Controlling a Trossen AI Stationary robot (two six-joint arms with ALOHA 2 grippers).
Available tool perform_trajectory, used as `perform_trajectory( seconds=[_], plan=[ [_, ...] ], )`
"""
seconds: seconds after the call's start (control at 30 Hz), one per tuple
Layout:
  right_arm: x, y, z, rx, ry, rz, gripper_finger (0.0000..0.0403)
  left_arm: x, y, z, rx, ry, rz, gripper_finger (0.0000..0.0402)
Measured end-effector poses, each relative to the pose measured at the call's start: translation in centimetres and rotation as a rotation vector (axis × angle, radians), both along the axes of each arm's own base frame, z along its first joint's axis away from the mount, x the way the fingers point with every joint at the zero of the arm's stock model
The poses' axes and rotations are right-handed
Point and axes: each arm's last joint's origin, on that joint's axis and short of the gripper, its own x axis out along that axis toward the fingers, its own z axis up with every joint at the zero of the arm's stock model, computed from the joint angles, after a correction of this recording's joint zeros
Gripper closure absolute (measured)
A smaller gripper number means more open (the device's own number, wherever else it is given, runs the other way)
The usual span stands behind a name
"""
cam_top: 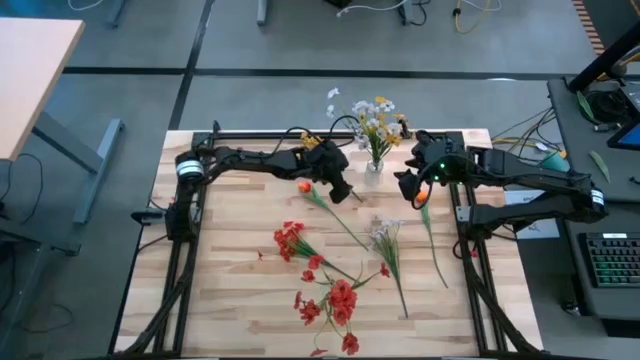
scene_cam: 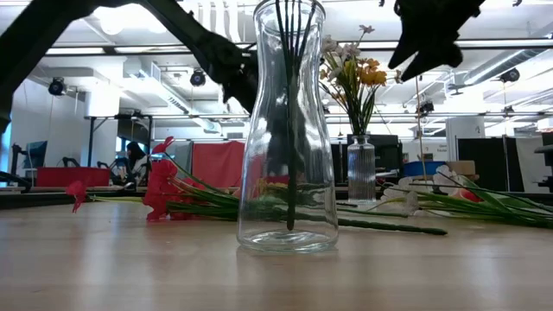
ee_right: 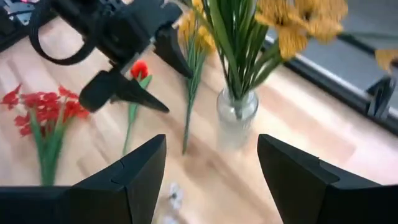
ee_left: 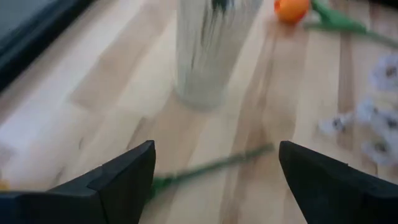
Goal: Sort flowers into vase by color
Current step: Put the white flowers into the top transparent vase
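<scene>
Flowers (cam_top: pixel 330 285) mid-table, vase (cam_top: pixel 375 165) near far edge

Overhead, table-level, two wrist views (all share vase (cam_top: pixel 375 165)).

The worktop (cam_top: pixel 230 300) is pale wood laid in narrow planks, with visible grain and a smooth, faintly satin face. A black metal frame (cam_top: pixel 190 260) edges it. In the middle of the low view stands a vase (scene_cam: pixel 288 130) of clear, glossy glass, smooth-walled with bright reflections. The smaller vase (scene_cam: pixel 361 168) behind it, right of centre, is also clear glass but ribbed lengthwise. The flowers (cam_top: pixel 335 295) in the lower middle of the high view look like matt plastic stems with cloth-like petals. Both arms wear matt black casings; the left gripper (ee_left: pixel 211 177) and right gripper (ee_right: pixel 211 165) fingers look like dull black plastic.
</scene>
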Motion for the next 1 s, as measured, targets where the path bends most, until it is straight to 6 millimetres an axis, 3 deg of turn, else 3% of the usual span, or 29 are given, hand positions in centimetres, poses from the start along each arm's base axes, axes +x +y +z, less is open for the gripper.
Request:
perform_trajectory(
  seconds=[0.33,0.57,0.77,1.0],
  plan=[
    [-1.8,2.4,0.0,0.310,0.137,-0.054,0.0158,-4.3,-1.2,3.0,0.052,0.273,0.103,0.0079],
    [-1.2,4.3,-2.1,0.468,0.209,-0.049,0.0158,-8.1,-2.8,3.9,0.071,0.353,0.136,0.0079],
    [1.2,6.9,-4.3,0.498,0.336,-0.043,0.0158,-12.1,-4.4,4.9,0.053,0.284,0.174,0.0079],
    [4.1,10.4,-7.7,0.488,0.482,-0.043,0.0150,-15.0,-6.7,6.9,0.091,-0.011,0.156,0.0079]
  ],
)
